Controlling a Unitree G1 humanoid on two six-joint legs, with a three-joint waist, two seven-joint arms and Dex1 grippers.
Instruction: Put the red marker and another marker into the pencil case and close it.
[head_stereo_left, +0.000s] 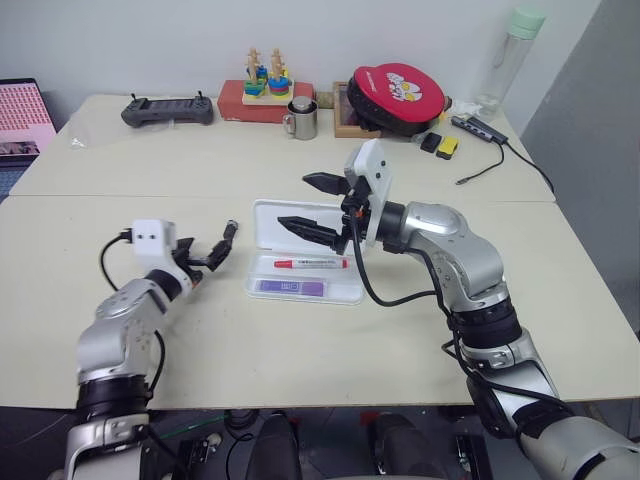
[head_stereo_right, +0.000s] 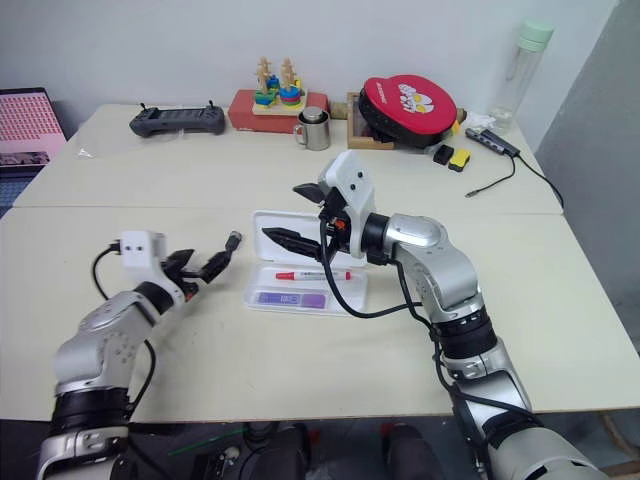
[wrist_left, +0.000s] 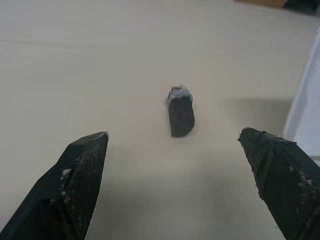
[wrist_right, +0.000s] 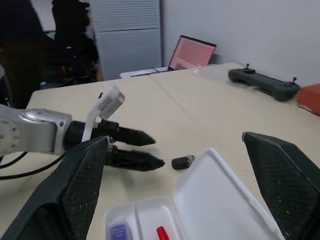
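Both markers lie in the case, lid up. Right gripper hovers above, jaws apart, empty. Left gripper wide, empty, aimed at the black bit; I'd close the lid next.

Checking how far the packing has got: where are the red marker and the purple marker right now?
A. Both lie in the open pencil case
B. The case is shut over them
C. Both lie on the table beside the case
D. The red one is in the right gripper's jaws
A: the red marker and the purple marker both lie in the tray of the pencil case, whose lid is open.
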